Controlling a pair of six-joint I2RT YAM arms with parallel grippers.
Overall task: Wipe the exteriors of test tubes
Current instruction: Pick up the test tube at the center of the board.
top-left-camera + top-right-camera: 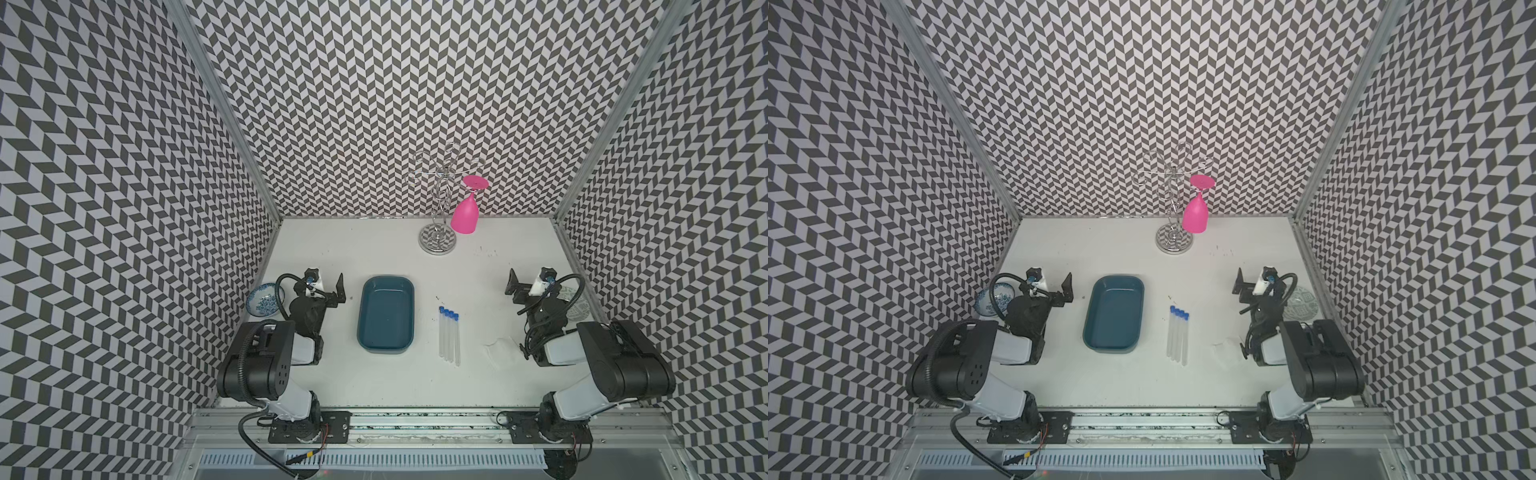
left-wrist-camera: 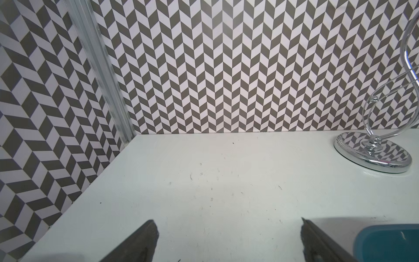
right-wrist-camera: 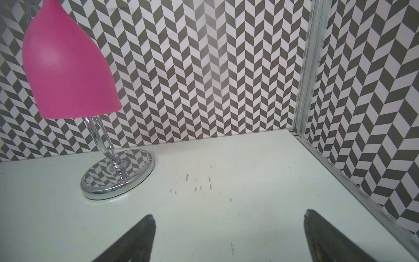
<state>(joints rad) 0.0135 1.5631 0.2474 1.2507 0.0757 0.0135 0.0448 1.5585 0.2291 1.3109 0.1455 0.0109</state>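
Several clear test tubes (image 1: 449, 337) (image 1: 1178, 336) with blue caps lie side by side on the white table, caps toward the back, just right of the teal tray (image 1: 365, 316) (image 1: 1092, 316). A white tissue wad (image 1: 500, 352) (image 1: 1224, 349) lies right of them, next to the right arm. My left gripper (image 1: 325, 286) (image 1: 1051, 286) (image 2: 227, 223) hovers left of the tray, open and empty. My right gripper (image 1: 530, 284) (image 1: 1255, 286) (image 3: 229, 215) is at the right side, open and empty, well behind the tissue. Neither wrist view shows the tubes.
A chrome wire rack (image 1: 437, 243) (image 2: 371, 156) (image 3: 118, 177) stands at the back with a pink glass (image 1: 464, 216) (image 3: 68, 68) hanging upside down. A blue-patterned dish (image 1: 262, 300) sits behind the left arm and a clear dish (image 1: 579, 307) behind the right. Patterned walls enclose three sides.
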